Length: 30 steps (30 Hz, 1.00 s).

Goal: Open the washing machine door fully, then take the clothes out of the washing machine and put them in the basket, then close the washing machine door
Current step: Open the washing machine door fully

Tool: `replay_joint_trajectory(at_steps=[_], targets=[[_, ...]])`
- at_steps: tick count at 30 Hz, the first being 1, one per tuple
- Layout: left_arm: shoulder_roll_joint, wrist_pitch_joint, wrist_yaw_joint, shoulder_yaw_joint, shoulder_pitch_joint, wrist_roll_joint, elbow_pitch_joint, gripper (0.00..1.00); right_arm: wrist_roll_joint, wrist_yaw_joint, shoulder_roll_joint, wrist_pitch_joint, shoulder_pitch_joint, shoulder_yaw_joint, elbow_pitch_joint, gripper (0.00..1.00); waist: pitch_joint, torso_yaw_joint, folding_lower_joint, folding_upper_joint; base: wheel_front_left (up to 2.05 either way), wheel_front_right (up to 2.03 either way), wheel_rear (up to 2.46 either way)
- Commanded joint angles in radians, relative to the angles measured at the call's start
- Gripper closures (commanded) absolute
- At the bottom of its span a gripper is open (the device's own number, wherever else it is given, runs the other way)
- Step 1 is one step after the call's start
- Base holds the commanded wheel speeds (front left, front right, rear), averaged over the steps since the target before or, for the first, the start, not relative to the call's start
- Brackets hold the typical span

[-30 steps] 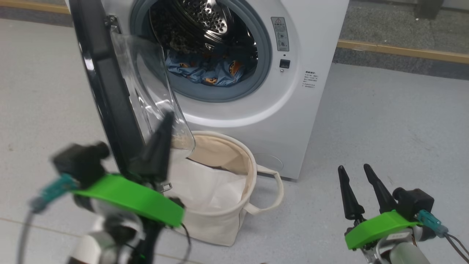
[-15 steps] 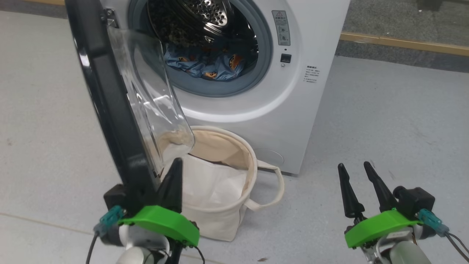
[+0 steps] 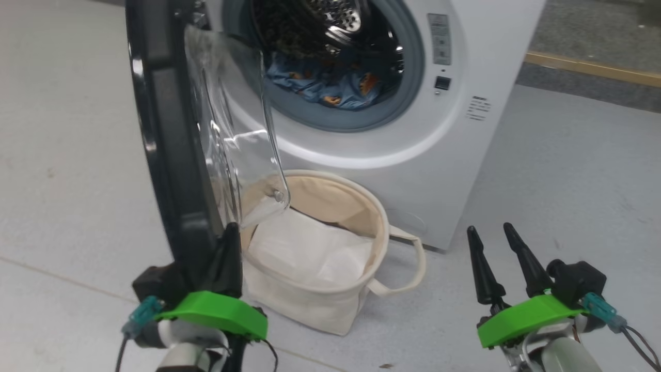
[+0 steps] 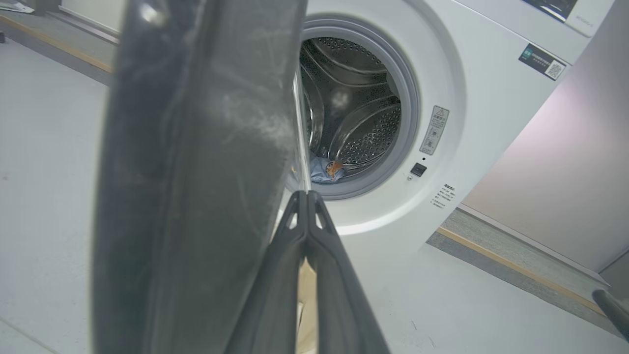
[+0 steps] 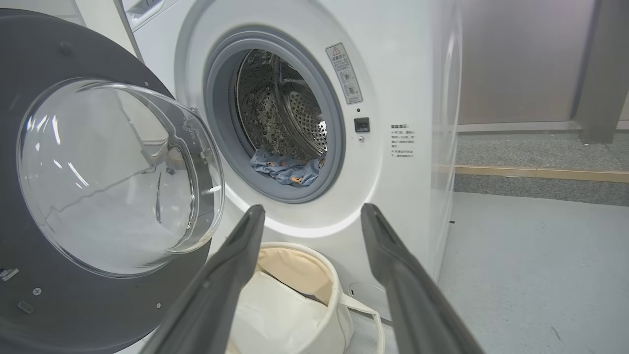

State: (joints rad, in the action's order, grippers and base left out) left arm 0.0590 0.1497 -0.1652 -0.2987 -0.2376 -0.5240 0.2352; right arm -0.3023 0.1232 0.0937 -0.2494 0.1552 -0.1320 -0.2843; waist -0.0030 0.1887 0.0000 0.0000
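Door swung out, roughly edge-on to the head camera. Over the last second the left gripper, fingers pressed together and holding nothing, has dropped from beside the glass to the door's lower rim, on its inner side; contact there cannot be confirmed. Judged stage: opening nearly finished, unloading not begun. Idle right gripper, fingers apart, low at the right. Clothes lie at the front lip of the drum inside the machine. Basket stands below the opening, against the machine front, holding only its white sheet.
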Motion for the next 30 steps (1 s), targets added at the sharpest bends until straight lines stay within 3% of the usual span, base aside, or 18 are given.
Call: replay_joint_trajectory(at_steps=[1,13,23,30], targets=[[0.019,0.017,-0.004,0.059,-0.057,-0.005,-0.022,1.0,-0.002,0.008,-0.008,-0.012,0.026,-0.029,0.039,0.0,0.008,0.021,0.0,0.0,0.0,0.0,0.0],[0.119,0.064,-0.019,0.195,-0.103,-0.039,-0.005,1.0,0.015,0.008,-0.015,-0.012,0.074,-0.054,0.07,0.0,0.109,0.142,0.0,0.0,0.0,0.0,0.0],[0.174,0.099,0.034,0.287,-0.222,-0.079,0.105,1.0,0.036,0.008,0.028,-0.012,0.139,-0.075,0.076,0.0,0.226,0.215,0.0,0.0,0.0,0.0,0.0],[0.168,0.111,0.058,0.358,-0.325,-0.093,0.217,1.0,0.044,0.008,0.066,-0.001,0.166,-0.062,0.092,0.0,0.308,0.269,0.0,0.0,0.0,0.0,0.0]])
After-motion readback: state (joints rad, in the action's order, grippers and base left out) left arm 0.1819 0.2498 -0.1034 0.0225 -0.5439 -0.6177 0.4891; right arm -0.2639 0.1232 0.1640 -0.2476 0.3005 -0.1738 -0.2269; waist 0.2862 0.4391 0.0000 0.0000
